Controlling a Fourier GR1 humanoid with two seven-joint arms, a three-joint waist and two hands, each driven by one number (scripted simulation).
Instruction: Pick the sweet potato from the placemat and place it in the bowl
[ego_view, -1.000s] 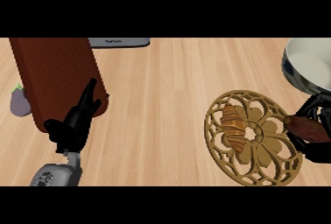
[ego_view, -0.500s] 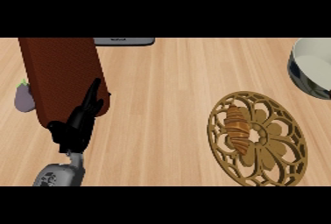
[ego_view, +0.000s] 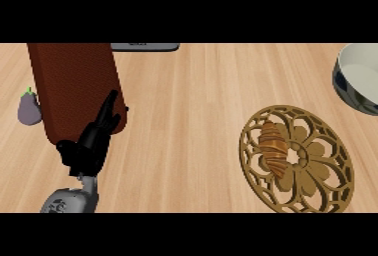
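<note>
Left hand (ego_view: 92, 140) rests open; bowl (ego_view: 354, 80) holds nothing.

eggplant (ego_view: 29, 108), brown board (ego_view: 74, 85), grey object (ego_view: 145, 46)

Light wooden counter (ego_view: 192, 100) fills the frame. Long reddish-brown rounded board (ego_view: 74, 90) runs from the top edge down the upper left. Small purple eggplant (ego_view: 29, 108) lies just left of the board, at the left edge. Dark flat rectangular object (ego_view: 145, 46) at top centre, cut by the frame, just right of the board's top. Black left hand (ego_view: 94, 137) at lower left, fingers straight, overlapping the board's lower right edge. Round golden openwork placemat (ego_view: 296, 158) at lower right; orange-brown croissant (ego_view: 274, 147) lies on its left part. White bowl with dark outside (ego_view: 358, 77) at upper right, cut by the edge, apart from the placemat.
</note>
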